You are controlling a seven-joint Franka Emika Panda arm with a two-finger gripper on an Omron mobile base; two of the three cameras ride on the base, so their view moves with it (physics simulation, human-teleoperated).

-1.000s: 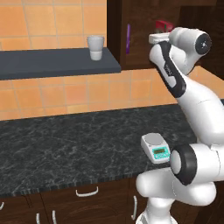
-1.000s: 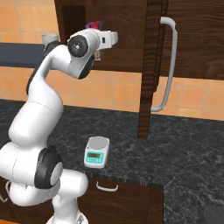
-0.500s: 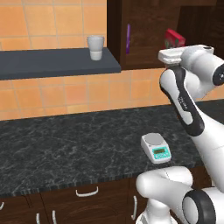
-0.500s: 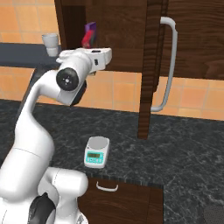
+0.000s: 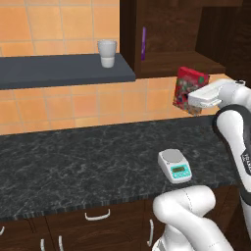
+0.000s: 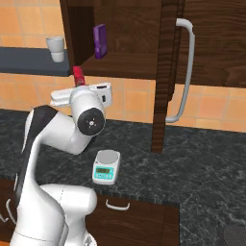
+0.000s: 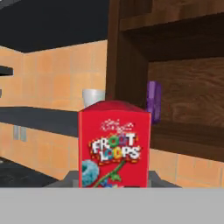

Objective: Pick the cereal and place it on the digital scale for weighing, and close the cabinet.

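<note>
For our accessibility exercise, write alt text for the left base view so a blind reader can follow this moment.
A white robot arm's gripper holds a red cereal box in the air, out of the open dark wooden cabinet and above the black counter. A small white digital scale sits below on the counter.

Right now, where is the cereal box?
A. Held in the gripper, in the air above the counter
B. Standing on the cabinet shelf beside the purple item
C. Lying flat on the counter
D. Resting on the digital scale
A. The cereal box sits in the gripper clear of the cabinet shelf, while the digital scale plate is bare.
</note>
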